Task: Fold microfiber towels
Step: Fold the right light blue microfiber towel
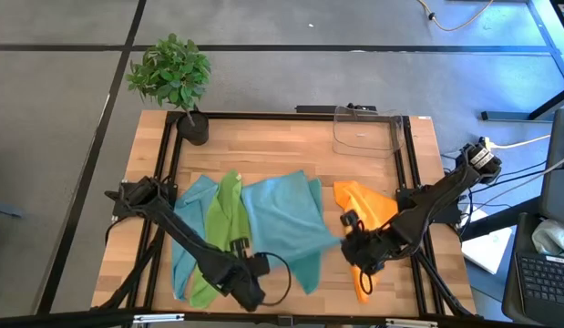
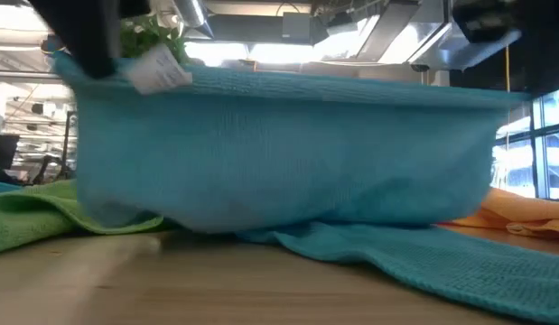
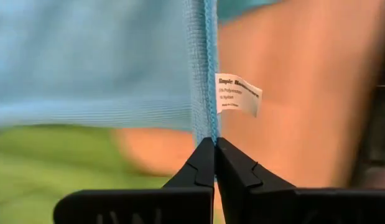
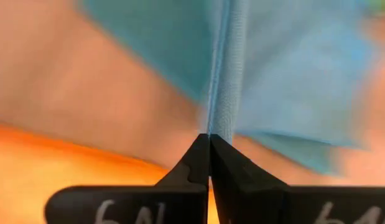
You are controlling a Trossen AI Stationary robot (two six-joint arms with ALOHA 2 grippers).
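From above, my left pincer (image 1: 248, 244) sits near the front edge of the worktop (image 1: 282, 146), pinched on one corner of the blue towel (image 1: 282, 219). My right pincer (image 1: 352, 239) is shut on the opposite corner, just beside the orange towel (image 1: 368, 205). The blue towel spans between them in the middle of the worktop, over a teal towel (image 1: 309, 269); the green towel (image 1: 227, 214) lies to its left. A plant (image 1: 172, 73) and a clear bin (image 1: 365, 130) stand at the back.

At worktop height, the blue towel (image 2: 279, 153) hangs stretched across, its lower edge on the teal towel (image 2: 423, 257), with green (image 2: 35, 217) and orange (image 2: 523, 212) at either side.

From my left wrist, my fingers (image 3: 201, 168) are closed tight on the towel's hem (image 3: 208, 74), beside a white tag (image 3: 237, 93).

From my right wrist, my fingers (image 4: 198, 162) are clamped on the blue hem (image 4: 226, 81), orange cloth (image 4: 55, 162) below.
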